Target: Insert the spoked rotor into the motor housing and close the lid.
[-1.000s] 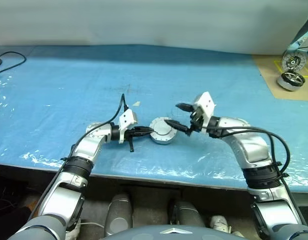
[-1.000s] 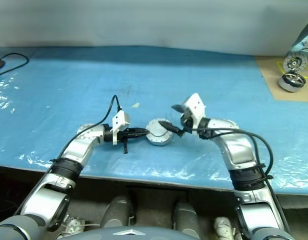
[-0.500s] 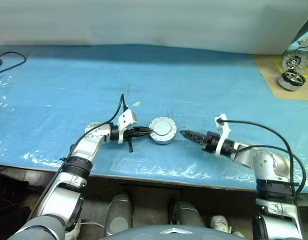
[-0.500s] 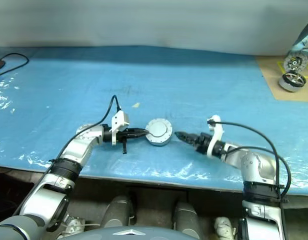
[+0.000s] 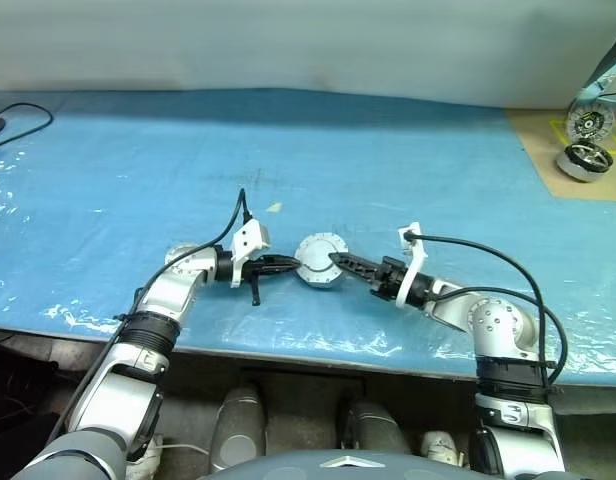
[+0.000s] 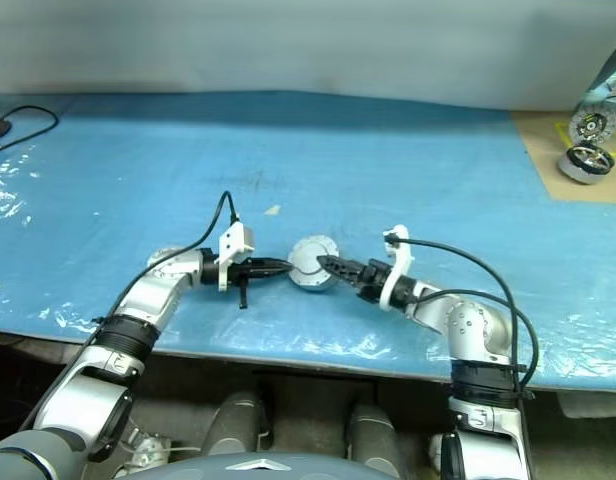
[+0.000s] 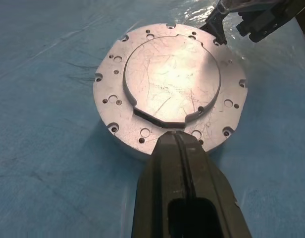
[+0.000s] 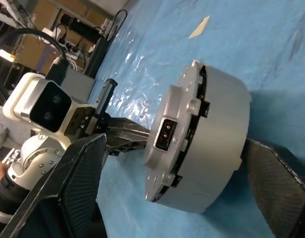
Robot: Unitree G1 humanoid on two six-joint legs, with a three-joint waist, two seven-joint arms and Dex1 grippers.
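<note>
The motor housing (image 5: 318,262) lies flat on the blue table with the lid (image 7: 167,84) closed on top, its bolt-holed grey face up. The spoked rotor is hidden. My left gripper (image 5: 296,264) is shut and empty, and its tips (image 7: 179,144) press against the housing's left rim. From the right, my right gripper (image 5: 338,262) comes in low and open. In the right wrist view its fingers (image 8: 78,183) stand one on each side of the housing (image 8: 202,139). One tip reaches the lid's rim; I cannot tell whether it touches.
A brown board at the far right carries a spoked wheel part (image 5: 585,160) and a round disc part (image 5: 588,124). A small paper scrap (image 5: 275,208) lies behind the housing. A black cable (image 5: 18,115) runs at the far left. The table's front edge is close below both arms.
My right gripper came down from above the housing, swung out right, rolled, and moved back in low against the housing's right side. The left gripper and housing stayed put.
</note>
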